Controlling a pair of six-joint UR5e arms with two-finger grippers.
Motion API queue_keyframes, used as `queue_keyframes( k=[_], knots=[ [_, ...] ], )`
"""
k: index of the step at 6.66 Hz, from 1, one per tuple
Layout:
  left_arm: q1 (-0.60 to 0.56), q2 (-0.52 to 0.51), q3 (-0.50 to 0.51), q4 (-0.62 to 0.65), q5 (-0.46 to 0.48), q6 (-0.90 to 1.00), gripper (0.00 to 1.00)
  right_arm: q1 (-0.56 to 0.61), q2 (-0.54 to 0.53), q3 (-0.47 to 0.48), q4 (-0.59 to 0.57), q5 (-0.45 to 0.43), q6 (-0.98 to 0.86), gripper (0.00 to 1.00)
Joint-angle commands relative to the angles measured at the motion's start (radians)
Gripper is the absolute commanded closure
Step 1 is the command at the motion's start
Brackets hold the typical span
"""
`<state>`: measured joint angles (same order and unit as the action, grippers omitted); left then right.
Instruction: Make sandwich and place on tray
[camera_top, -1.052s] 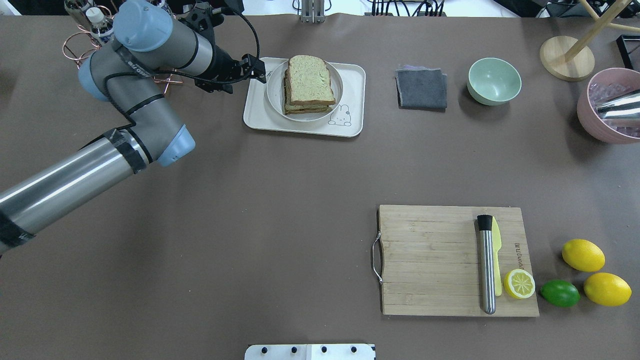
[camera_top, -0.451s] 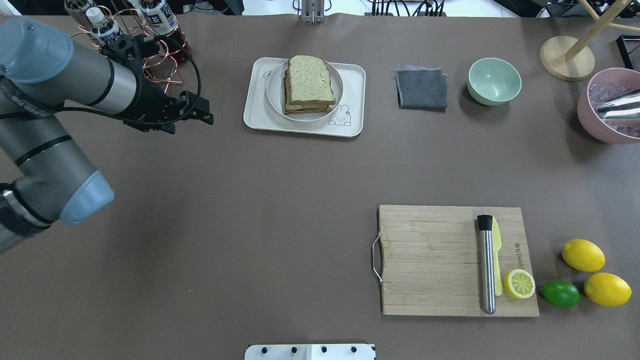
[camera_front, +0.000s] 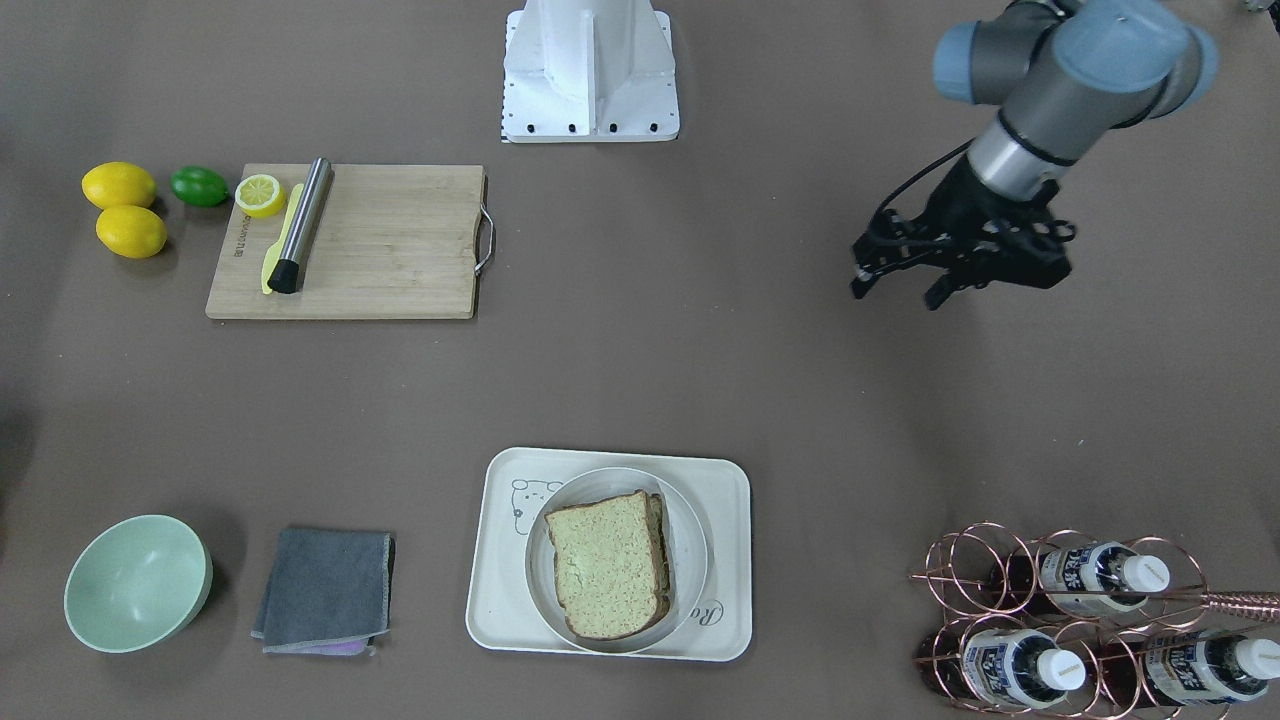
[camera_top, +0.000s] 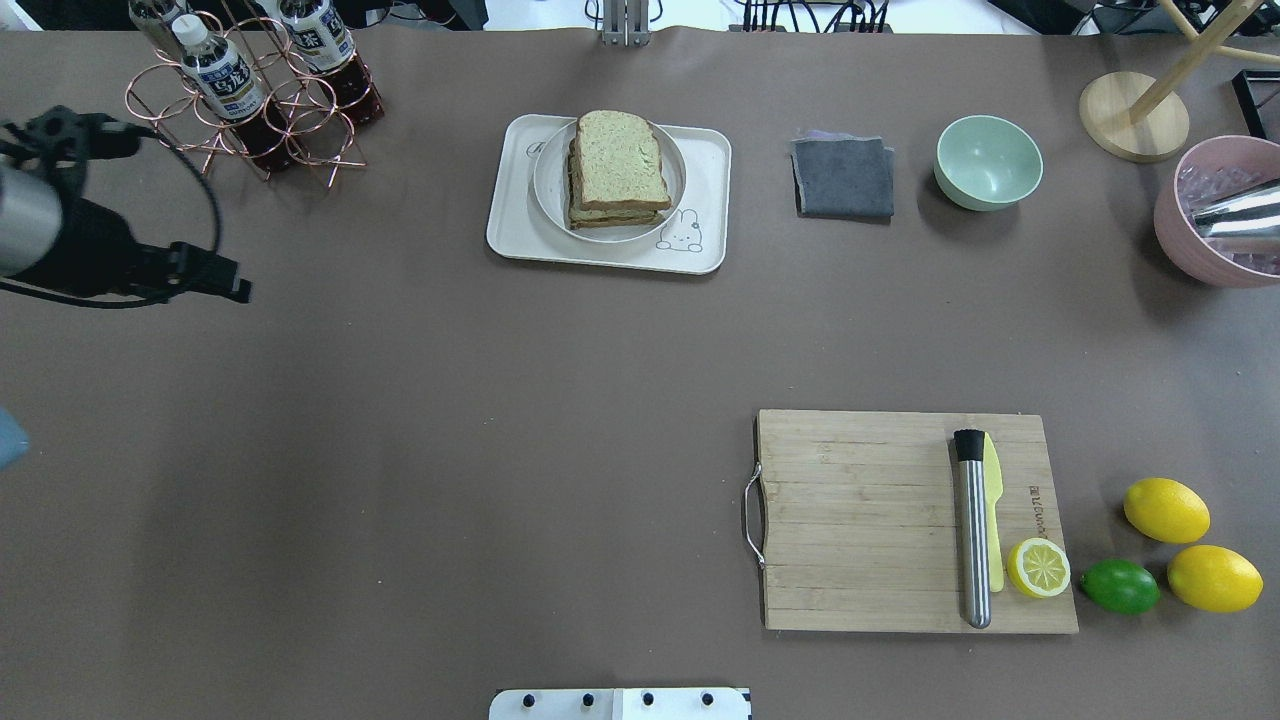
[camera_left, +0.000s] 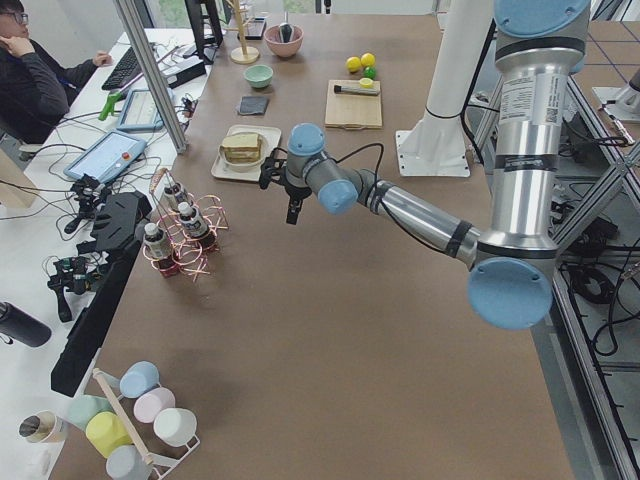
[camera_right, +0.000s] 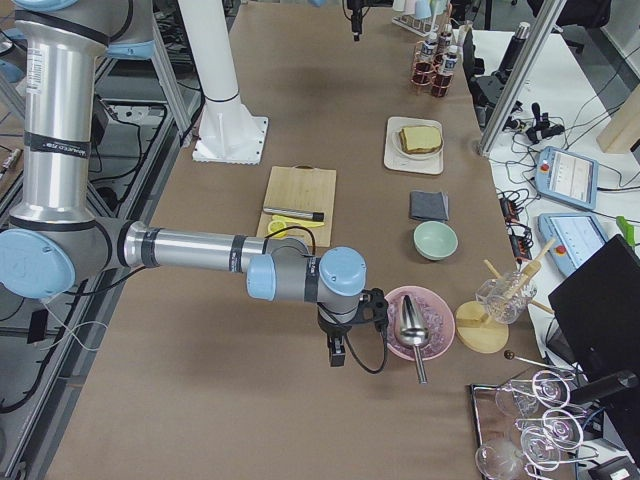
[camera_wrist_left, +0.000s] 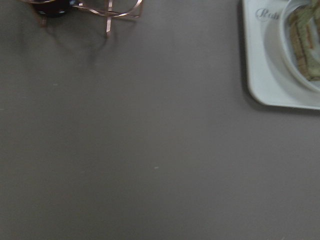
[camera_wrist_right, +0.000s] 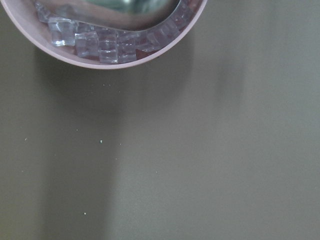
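Evidently finished: brown-crusted wholegrain sandwich (camera_front: 607, 565) stacked on round white plate (camera_front: 690, 560) inside cream rectangular tray (camera_front: 500, 590), midway along the worktop (camera_front: 640, 380) edge opposite the robot; left hand (camera_front: 897, 292), fingers spread and empty, hangs well apart. Nothing appears left.

cutting board (camera_top: 850, 520) w/ steel rod (camera_top: 972, 530) & lemon half (camera_top: 1038, 567); grey cloth (camera_top: 843, 178) beside green bowl (camera_top: 988, 162); bottles (camera_top: 222, 75) in rack (camera_top: 255, 108).
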<state>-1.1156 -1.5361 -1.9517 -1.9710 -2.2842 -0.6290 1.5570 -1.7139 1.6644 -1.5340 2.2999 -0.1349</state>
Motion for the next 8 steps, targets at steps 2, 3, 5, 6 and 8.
queue_keyframes(
  k=[2, 3, 5, 6, 8],
  knots=[
    [-0.347, 0.082, 0.177, 0.094, -0.110, 0.614, 0.01, 0.000, 0.002, 0.000, 0.000, -0.004, 0.000, 0.00],
    [-0.427, 0.062, 0.165, 0.298, -0.110, 0.819, 0.01, 0.000, 0.002, 0.000, 0.000, -0.004, 0.000, 0.00],
    [-0.495, -0.043, 0.160, 0.644, -0.078, 1.053, 0.01, 0.003, -0.001, 0.000, 0.000, -0.004, -0.002, 0.00],
    [-0.494, -0.003, 0.180, 0.658, 0.024, 1.063, 0.01, 0.003, -0.006, 0.000, 0.000, -0.004, 0.000, 0.00],
    [-0.494, 0.030, 0.218, 0.603, 0.022, 1.068, 0.01, 0.015, -0.024, 0.000, -0.001, -0.007, 0.003, 0.00]
  ],
)
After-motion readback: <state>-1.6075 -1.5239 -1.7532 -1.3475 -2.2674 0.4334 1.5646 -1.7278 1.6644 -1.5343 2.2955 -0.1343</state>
